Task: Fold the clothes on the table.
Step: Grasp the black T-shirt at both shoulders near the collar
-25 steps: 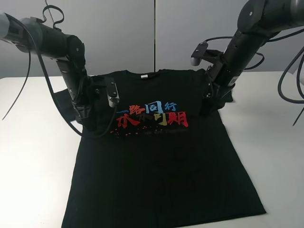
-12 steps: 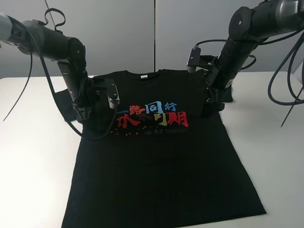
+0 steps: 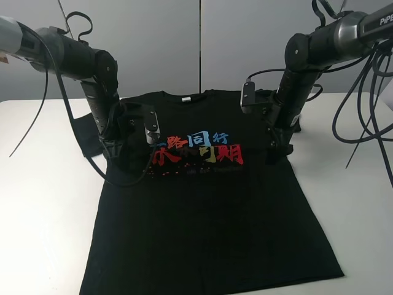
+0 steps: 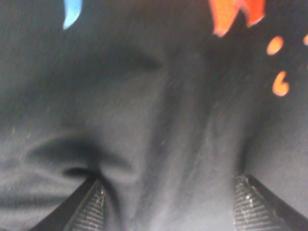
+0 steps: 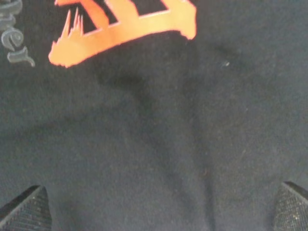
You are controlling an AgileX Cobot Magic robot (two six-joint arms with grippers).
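The shirt point(image 3: 209, 215) lies flat on the table point(image 3: 43, 203), collar far. The left gripper point(image 4: 169, 204), left of the print point(image 3: 196, 149), stands parted around a ridge of cloth; the right gripper point(image 5: 158, 206), right of it, gapes wide. Pinch both firmly and level before lifting.

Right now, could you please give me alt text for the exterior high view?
A black T-shirt with red, blue and yellow characters lies spread on a white table. The left gripper and right gripper reach down onto its chest, flanking the characters.

One black T-shirt point(image 3: 209, 215), one white table point(image 3: 43, 215), two end effectors: left end effector point(image 3: 118, 157), right end effector point(image 3: 277, 153).
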